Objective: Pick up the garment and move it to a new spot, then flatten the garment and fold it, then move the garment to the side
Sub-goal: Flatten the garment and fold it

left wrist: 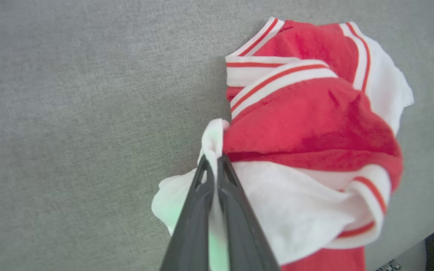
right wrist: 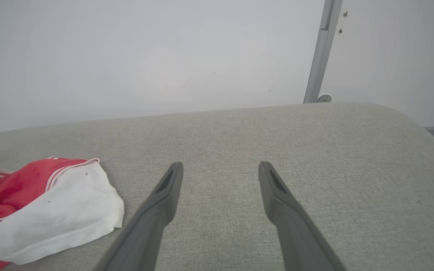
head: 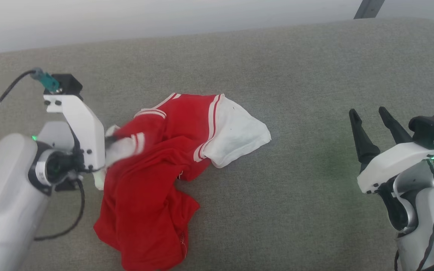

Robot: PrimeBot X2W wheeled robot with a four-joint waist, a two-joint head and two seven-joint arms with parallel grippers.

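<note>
Head view: the garment [head: 153,177] is lying crumpled on the grey fabric-covered tabletop [head: 315,75], left of centre. Its red body is bunching toward the near edge and one white sleeve [head: 239,135] is spreading flat to the right. The left tool [head: 110,140] is reaching in from the garment's left side with its tips buried in the other white sleeve [head: 124,148], where the cloth is looking a little raised and blurred. The right tool [head: 369,113] is hanging well apart from the garment on the right, fingers spread, carrying nothing. Left wrist view: the left tool [left wrist: 213,163] is pinching together on a fold of the white sleeve cloth [left wrist: 277,210]. The striped trim [left wrist: 277,75] and red body are piling just beyond the tips and to their right. Right wrist view: the right tool [right wrist: 220,165] is gaping over bare tabletop [right wrist: 315,150]. The garment [right wrist: 47,210] is lying off to its left, not touching it. Judgement: the task is looking to be at its very start. The first grasp is appearing made, while the carry to a new spot, the flattening, the folding and the move aside are all waiting. The garment is showing no tidy fold anywhere.
</note>
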